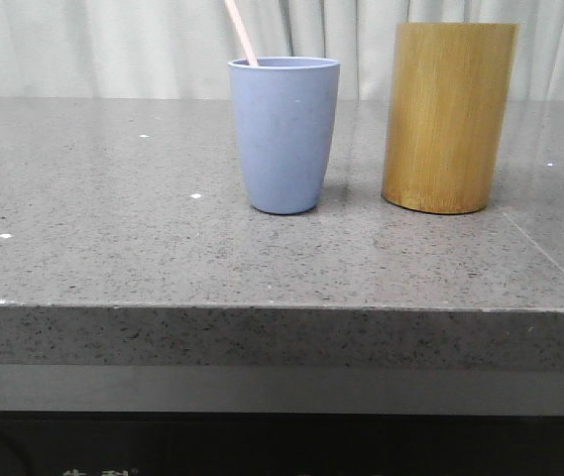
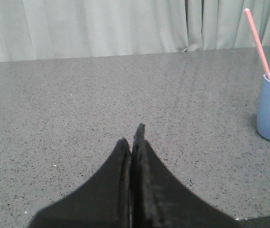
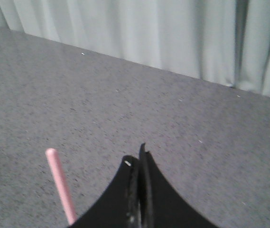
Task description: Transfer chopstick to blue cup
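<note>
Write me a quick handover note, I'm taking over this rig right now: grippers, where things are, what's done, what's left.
Left gripper: shut, empty, over bare table.
Right gripper: shut, empty; the chopstick shows beside it.
Chopstick: standing tilted in the blue cup, leaning on its rim.
Bamboo holder: upright, beside the cup on its right in the front view.
Done: transfer looks complete.
Left: probably just parking the arms.

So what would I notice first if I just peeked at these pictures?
Probably the blue cup standing in the middle of the grey table, with a pink chopstick leaning out of its top. Right beside it, on the right, stands a taller bamboo holder. In the wrist views, each dark tool is pinched shut with nothing in it: the left tool and the right tool.
</note>
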Robot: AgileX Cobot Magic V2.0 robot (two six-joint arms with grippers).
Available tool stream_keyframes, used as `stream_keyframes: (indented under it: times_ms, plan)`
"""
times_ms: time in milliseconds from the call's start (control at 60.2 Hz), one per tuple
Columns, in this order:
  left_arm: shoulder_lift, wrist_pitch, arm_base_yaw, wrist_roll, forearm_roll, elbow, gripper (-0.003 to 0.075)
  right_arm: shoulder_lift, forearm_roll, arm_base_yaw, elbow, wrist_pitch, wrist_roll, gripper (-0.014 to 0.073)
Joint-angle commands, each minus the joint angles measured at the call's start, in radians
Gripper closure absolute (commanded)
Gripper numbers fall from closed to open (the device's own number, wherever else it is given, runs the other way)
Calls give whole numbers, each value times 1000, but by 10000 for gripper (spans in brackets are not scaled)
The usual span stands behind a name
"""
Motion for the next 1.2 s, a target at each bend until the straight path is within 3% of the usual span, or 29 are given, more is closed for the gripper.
stream_keyframes:
  times_ms: [0,149,332,813,1179]
  plan:
    - [11,-83,2,-9,0,-24,739,-74,-9,-85,-43,46,-4,678]
    - [11,-83,2,-9,0,-24,739,-138,-40,-235,-20,169,-4,678]
    - [11,-83,2,-9,0,-24,739,-296,-108,-336,137,162,-4,678]
    - [11,-83,2,-9,0,-24,739,-931,-96,-340,792,-90,-4,678]
    - [11,-83,2,-9,0,-24,739,-1356,-91,-340,1049,-132,-4,678]
